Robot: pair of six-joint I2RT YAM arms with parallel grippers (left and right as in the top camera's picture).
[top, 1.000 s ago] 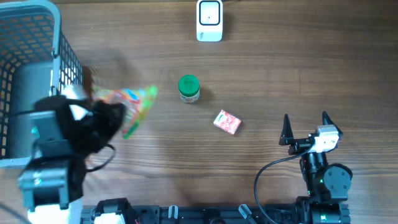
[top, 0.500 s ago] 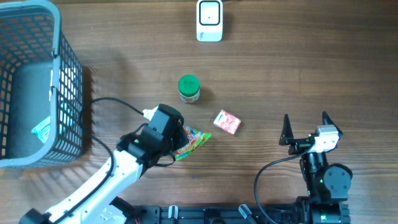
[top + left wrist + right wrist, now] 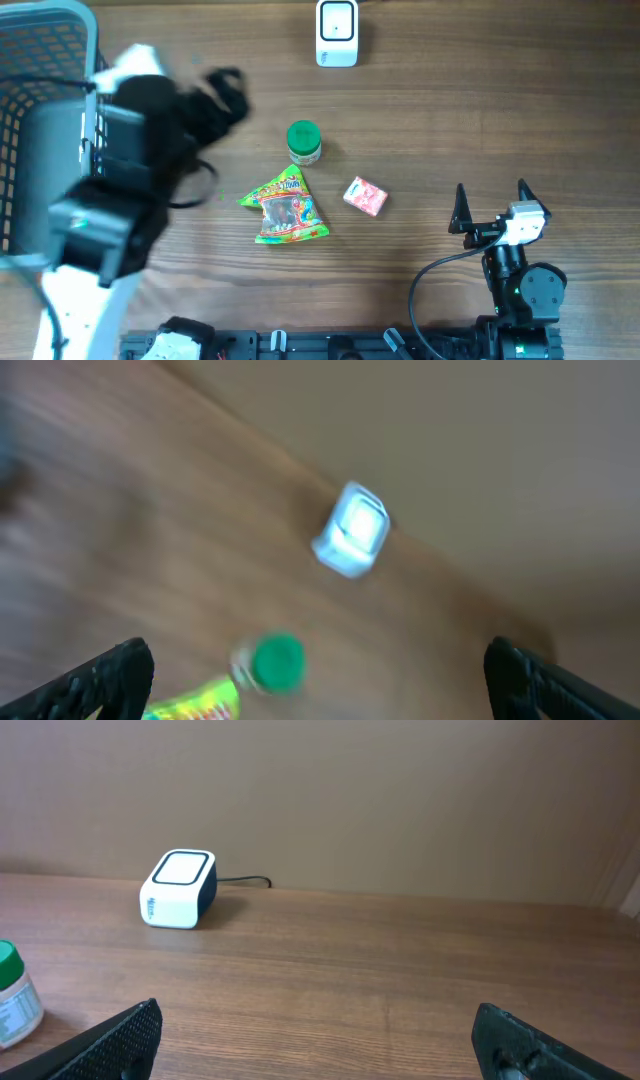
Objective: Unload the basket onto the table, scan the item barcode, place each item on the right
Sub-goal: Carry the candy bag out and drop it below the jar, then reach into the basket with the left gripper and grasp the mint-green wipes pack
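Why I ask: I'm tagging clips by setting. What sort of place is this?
Probably a mock shop checkout on a wooden tabletop: a white barcode scanner, a grey mesh basket, and small packaged goods, a sweets bag and a green-lidded jar.

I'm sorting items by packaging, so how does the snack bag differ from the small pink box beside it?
The snack bag is clearly larger than the pink box. The bag is a soft, crinkled pouch with green edges and a multicoloured print; the box is a squared pink-and-white block. The bag lies just below the green-lidded jar; the box sits further right. Both lie flat on the wooden table, apart from each other.
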